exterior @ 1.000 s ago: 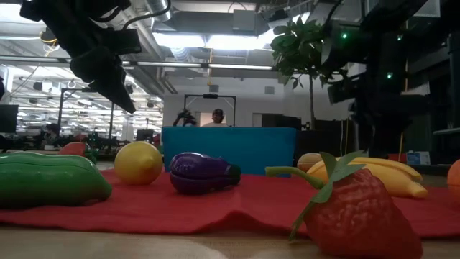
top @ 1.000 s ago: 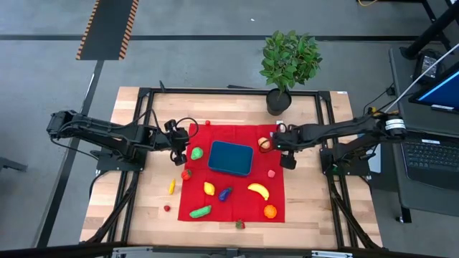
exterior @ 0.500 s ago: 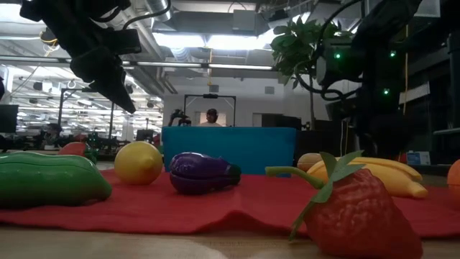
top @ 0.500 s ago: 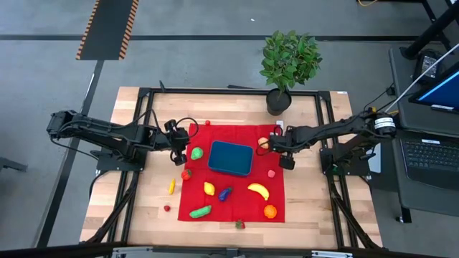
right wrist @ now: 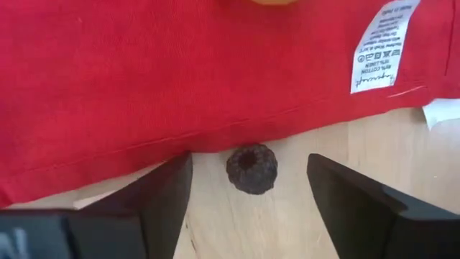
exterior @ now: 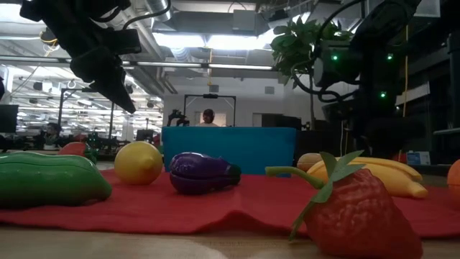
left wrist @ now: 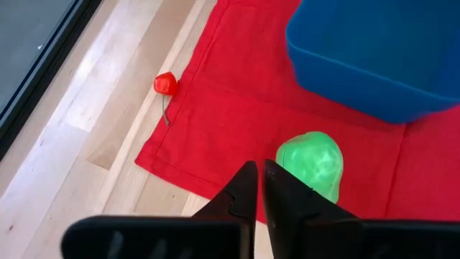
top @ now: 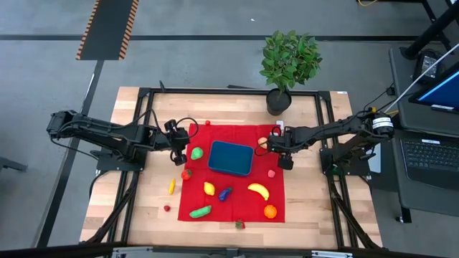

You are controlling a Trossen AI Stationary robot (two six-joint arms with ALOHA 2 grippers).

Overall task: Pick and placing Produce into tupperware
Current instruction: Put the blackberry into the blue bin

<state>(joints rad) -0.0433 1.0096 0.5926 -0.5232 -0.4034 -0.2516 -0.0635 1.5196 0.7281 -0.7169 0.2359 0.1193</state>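
Note:
The dark teal tupperware (top: 231, 158) sits on a red cloth, with toy produce scattered around it. My left gripper (top: 181, 150) is shut and hovers at the cloth's left edge. A green fruit (left wrist: 310, 162) lies on the cloth just beyond its fingertips (left wrist: 259, 180), and a small red piece (left wrist: 165, 84) rests on the wood. My right gripper (top: 271, 145) is open by the cloth's far right corner. Its fingers stand on either side of a small dark berry (right wrist: 251, 168) on the wood beside the cloth's hem, without touching it. An orange fruit (right wrist: 273, 1) shows at that picture's edge.
On the cloth lie a lemon (top: 209, 188), purple eggplant (top: 225, 193), banana (top: 258, 190), orange (top: 270, 211), green cucumber (top: 200, 211) and red pieces (top: 186, 173). A strawberry (top: 239, 224) lies at the near hem. A potted plant (top: 287, 64) stands at the far edge. A white label (right wrist: 381, 43) marks the cloth's corner.
My right gripper has shifted a little toward the table's left, closer to the tupperware, and the orange fruit still shows beside it in the high view. The left arm has kept still.

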